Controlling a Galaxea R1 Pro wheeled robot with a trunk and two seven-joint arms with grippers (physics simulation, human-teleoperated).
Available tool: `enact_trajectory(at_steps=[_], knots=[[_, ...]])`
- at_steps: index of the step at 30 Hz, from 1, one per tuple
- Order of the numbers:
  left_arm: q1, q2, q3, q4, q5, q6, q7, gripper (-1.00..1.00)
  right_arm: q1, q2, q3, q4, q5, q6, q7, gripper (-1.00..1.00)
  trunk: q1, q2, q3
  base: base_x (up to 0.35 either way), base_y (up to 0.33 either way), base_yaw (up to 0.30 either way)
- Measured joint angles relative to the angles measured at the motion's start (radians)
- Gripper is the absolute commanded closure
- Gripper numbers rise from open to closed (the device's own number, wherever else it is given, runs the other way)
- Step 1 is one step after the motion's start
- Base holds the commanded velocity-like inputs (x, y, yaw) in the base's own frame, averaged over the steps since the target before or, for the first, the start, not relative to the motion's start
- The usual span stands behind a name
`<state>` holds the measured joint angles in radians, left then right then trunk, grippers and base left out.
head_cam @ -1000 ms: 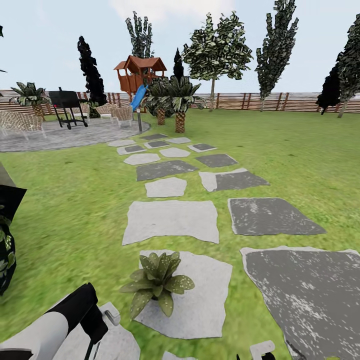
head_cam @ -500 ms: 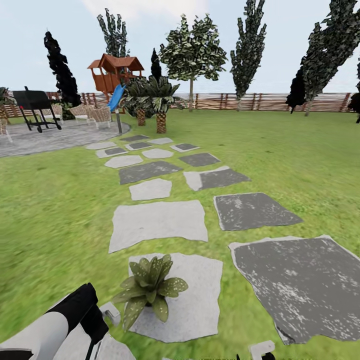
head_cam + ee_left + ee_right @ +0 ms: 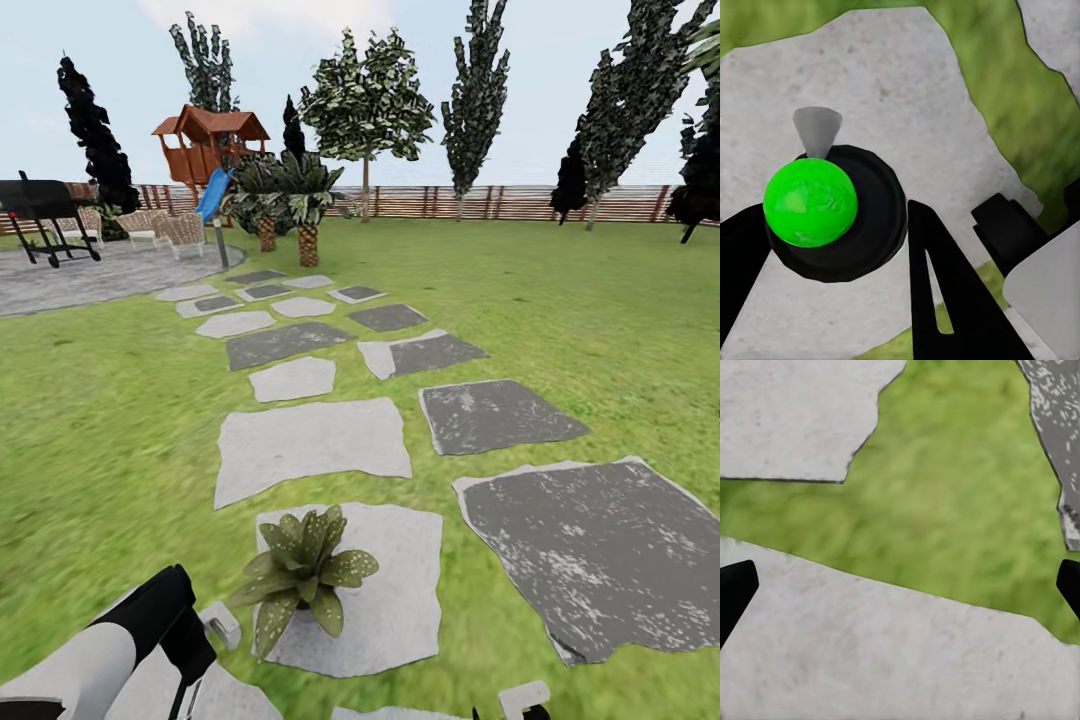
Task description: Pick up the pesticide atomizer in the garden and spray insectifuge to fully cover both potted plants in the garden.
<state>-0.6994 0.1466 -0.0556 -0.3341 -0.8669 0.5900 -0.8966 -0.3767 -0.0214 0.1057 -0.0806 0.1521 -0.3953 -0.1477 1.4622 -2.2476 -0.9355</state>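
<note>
Left gripper (image 3: 832,300) jaws closed around black-and-green pesticide atomizer. Right gripper (image 3: 900,585) jaws wide, empty, over stepping stone (image 3: 870,652). Potted plant (image 3: 303,575) near; arms tucked low, likely for driving.

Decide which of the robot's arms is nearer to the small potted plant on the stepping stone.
Left. The left arm lies just beside the potted plant, at its near-left. The right gripper sits farther off, at the frame's bottom edge.

Bright even daylight, shadowless, soft blurry render
</note>
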Motion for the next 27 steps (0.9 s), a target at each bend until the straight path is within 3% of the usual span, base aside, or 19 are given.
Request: enact_trajectory(at_steps=[4, 10, 23, 27], knots=[[0.000, 0.000, 0.000, 0.000, 0.000, 0.001, 0.001, 1.00, 0.000, -0.001, 0.000, 0.000, 0.000, 0.000, 0.000, -1.00, 0.000, 0.000, 0.000, -0.100, 0.287, -0.225], [0.000, 0.000, 0.003, -0.002, 0.004, 0.001, 0.001, 1.00, 0.000, -0.001, 0.000, 0.000, 0.001, 0.000, 0.000, -1.00, 0.000, 0.000, 0.000, -0.034, 0.291, -0.016], [-0.013, 0.018, 0.000, -0.007, 0.001, -0.002, -0.008, 1.00, 0.000, 0.000, 0.001, -0.002, 0.001, 0.001, 0.000, -1.00, 0.000, 0.000, 0.000, 0.006, 0.017, -0.099], [-0.013, 0.042, -0.001, -0.006, 0.000, -0.011, -0.009, 1.00, 0.000, 0.000, 0.002, -0.005, 0.002, 0.000, 0.000, -1.00, 0.000, 0.000, 0.000, 0.000, 0.000, -0.001]])
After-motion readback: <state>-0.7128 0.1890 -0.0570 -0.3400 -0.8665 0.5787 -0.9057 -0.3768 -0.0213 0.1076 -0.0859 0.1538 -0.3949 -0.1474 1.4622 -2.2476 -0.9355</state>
